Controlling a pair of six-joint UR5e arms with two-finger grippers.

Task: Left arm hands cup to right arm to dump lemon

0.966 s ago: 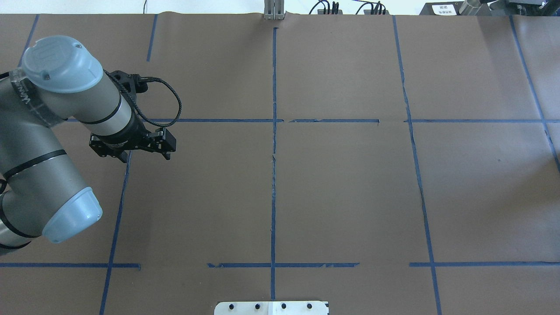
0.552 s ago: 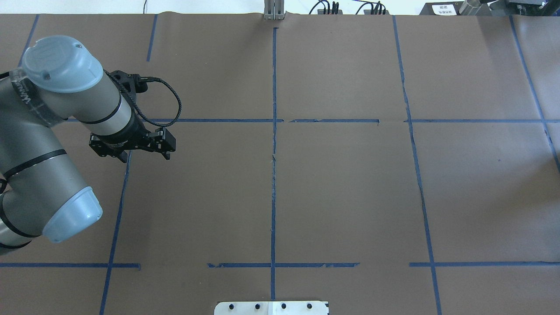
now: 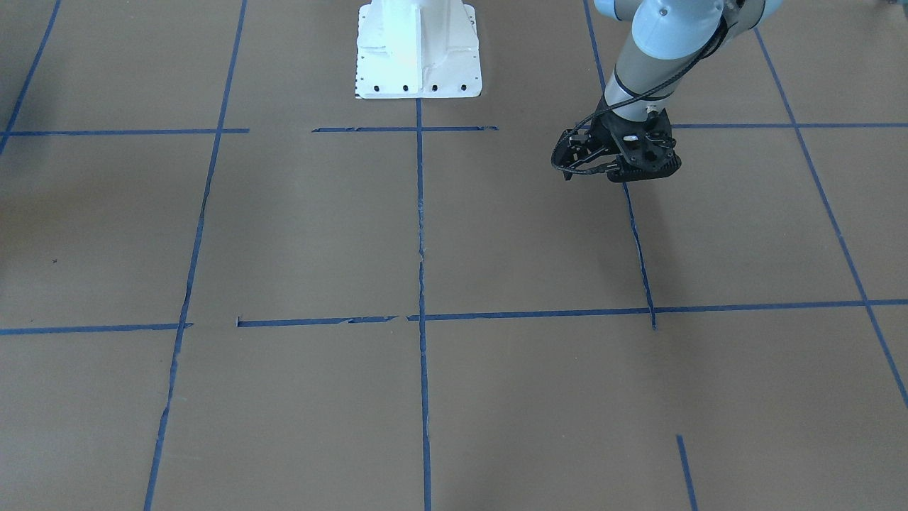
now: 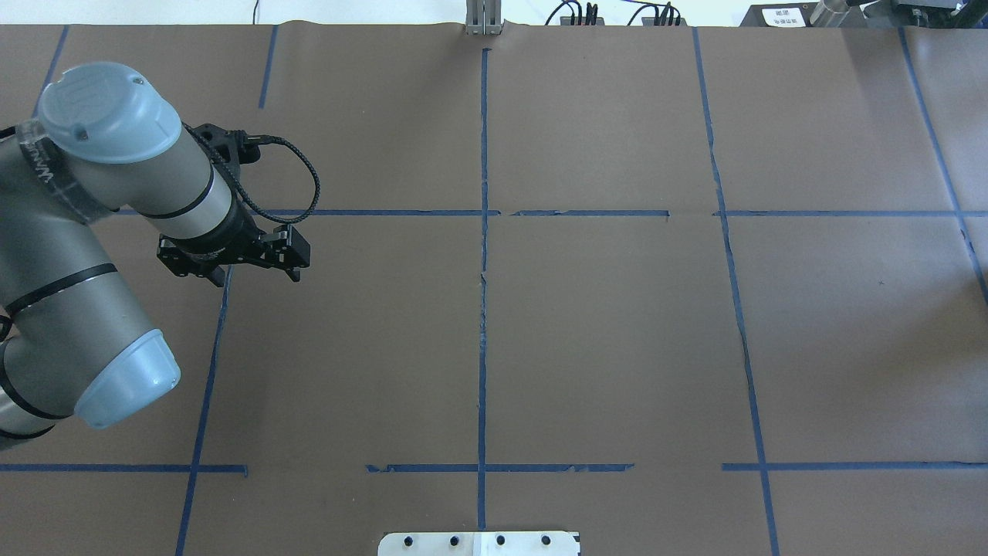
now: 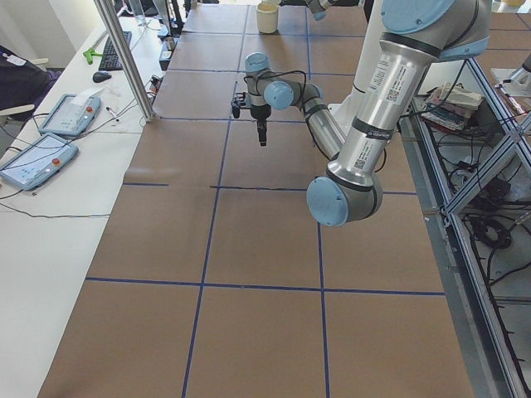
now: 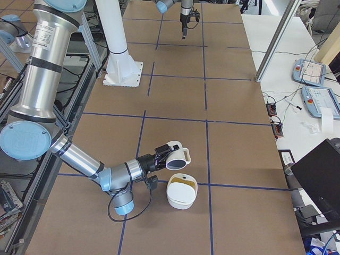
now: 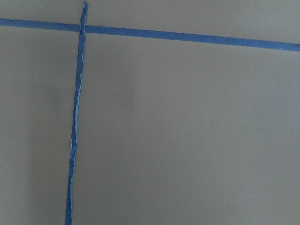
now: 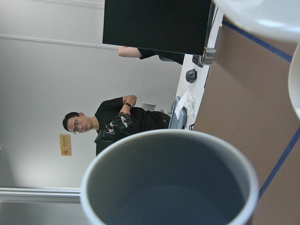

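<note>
- Step: dump, as I read it. Cup (image 6: pixel 178 157) is up at the end of the right arm (image 6: pixel 79 158), tipped on its side, with the mouth toward the bowl (image 6: pixel 181 199).
- Done well: roll the wrist until the mouth points down over the bowl's middle, not over its rim. Roll slowly so nothing flies out sideways.
- Clearance: in the right side view the cup hangs just above and beside the bowl's rim, apart from it. Hold that gap, because a rim knock would shove the bowl across the desk (image 6: pixel 234 159).
- Check: the right wrist view shows the cup's grey inside with nothing in sight. The yellowish patch in the bowl is probably the lemon (image 6: pixel 182 181), but it's too small to be sure. If it is, the dump is as good as done and levelling the cup comes next.
- Right fingers (image 6: pixel 159 155): they meet the cup on the side away from its mouth, and the handle is on the far side from them. I cannot tell their width, since only the side view shows them.
- Left fingers (image 3: pixel 638 167): at the desk's other end, well apart from the cup, pointing down and holding nothing. They are wide open.
</note>
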